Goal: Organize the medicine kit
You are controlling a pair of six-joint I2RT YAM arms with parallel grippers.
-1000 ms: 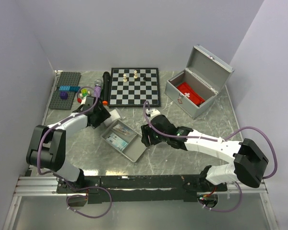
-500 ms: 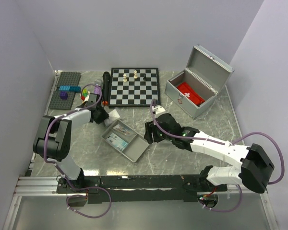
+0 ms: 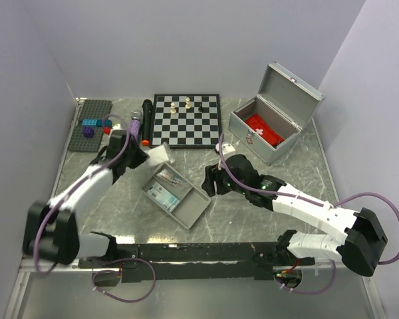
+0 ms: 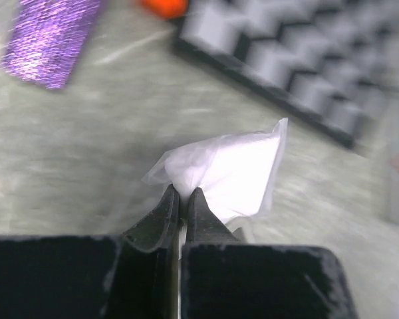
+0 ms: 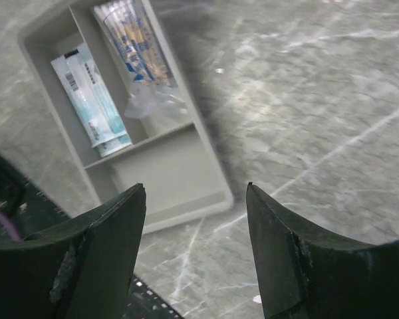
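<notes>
Top external view: left gripper (image 4: 183, 196) pinches a white packet (image 4: 233, 166) beside the tray (image 3: 191, 210); right gripper (image 5: 196, 199) gapes wide near it. The medicine kit (image 3: 249, 139) stands open; tray's supplies not yet stowed, I'd judge.

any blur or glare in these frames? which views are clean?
Top external: left arm motion-blurred, everything else sharp, lighting even. Left wrist: chessboard and table smeared, but the white packet pinched in the left end effector is readable. Right wrist: grey tray slightly soft, table veins streaked; no harsh glare.
</notes>
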